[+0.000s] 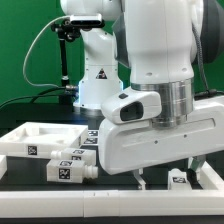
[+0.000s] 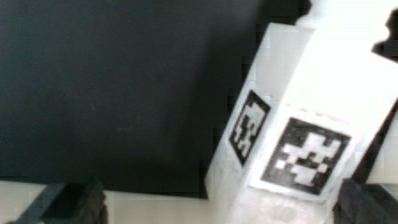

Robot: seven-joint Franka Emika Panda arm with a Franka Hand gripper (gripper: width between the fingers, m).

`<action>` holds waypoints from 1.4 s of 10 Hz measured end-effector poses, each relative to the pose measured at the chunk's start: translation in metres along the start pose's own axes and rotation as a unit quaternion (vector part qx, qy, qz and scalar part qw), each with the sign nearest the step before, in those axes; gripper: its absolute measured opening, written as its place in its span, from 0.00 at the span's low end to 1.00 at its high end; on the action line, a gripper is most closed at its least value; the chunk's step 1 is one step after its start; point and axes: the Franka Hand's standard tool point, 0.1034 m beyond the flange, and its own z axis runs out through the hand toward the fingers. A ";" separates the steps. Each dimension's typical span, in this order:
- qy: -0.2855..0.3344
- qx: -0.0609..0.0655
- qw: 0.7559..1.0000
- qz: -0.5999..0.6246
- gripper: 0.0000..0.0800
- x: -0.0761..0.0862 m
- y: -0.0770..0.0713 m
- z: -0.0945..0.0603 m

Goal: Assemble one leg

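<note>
Jaws spread wide (nothing gripped) hang over a white leg on the dark table.

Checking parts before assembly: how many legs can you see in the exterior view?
3. At the exterior view's lower left: two legs, one in front of the other. At its right, a third leg shows partly under the arm, which may hide more.

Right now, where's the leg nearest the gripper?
Exterior view's lower right: the leg lies just below the open gripper, between its fingers, apart from the other legs clustered at that view's left.
</note>
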 end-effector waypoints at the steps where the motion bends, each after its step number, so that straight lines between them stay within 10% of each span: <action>1: 0.000 0.000 1.000 -0.001 0.81 0.000 -0.003 0.004; 6: -0.006 0.002 1.000 -0.002 0.81 -0.002 -0.008 0.016; 8: -0.006 0.002 1.000 -0.002 0.48 -0.002 -0.008 0.016; 11: -0.003 0.001 1.000 0.009 0.36 -0.001 -0.009 0.014; 14: -0.004 -0.008 0.996 0.086 0.36 -0.056 -0.050 -0.040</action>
